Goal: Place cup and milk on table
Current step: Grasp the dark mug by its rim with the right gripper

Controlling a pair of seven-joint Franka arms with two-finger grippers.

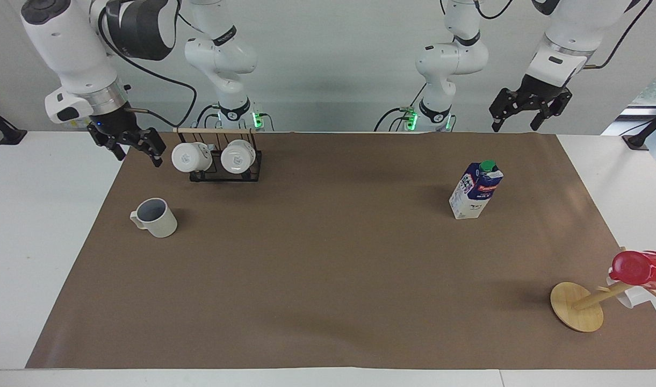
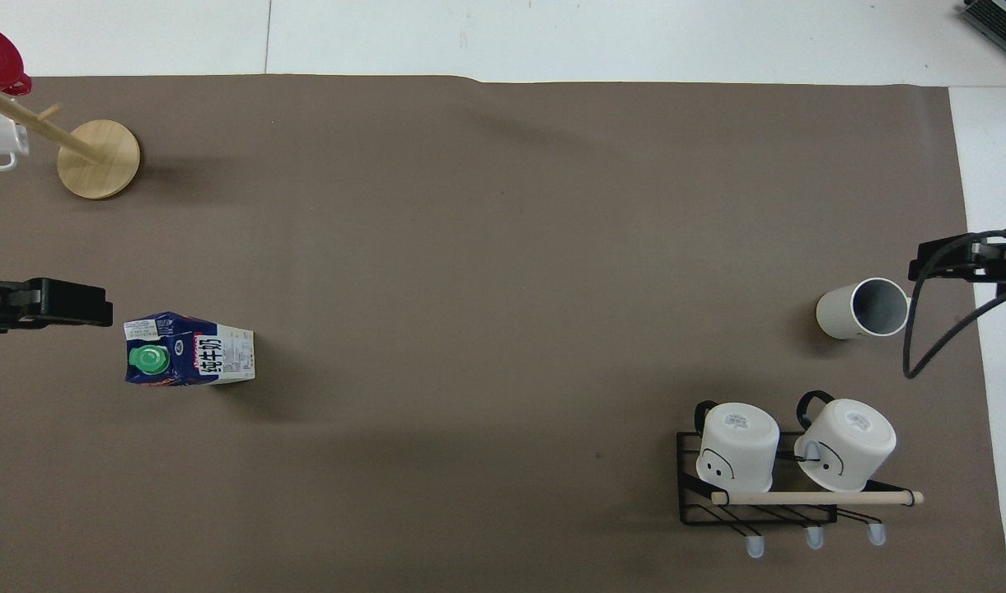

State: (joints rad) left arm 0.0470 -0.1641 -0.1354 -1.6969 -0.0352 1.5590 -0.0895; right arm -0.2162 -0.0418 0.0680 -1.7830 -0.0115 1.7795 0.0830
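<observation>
A: White desk [image 1: 48, 226] under a matte brown paper sheet [image 1: 328, 279]. The off-white cup [image 1: 155, 217] stands upright near the right arm's end; the gable-top milk [image 1: 476, 190] stands near the left arm's end.

B: Both on the table, I'd judge. The right tool [image 1: 128, 143] and left tool [image 1: 527, 114] hang released, holding nothing. Lower the right one to grasp the off-white cup, clear of the glossy mugs [image 1: 214, 156].

- Plain pale wall [image 1: 333, 80] at the robots' end of the room.
- Window [image 1: 655, 80] at one corner, daylight entering.
- Illumination even, shadows soft.
</observation>
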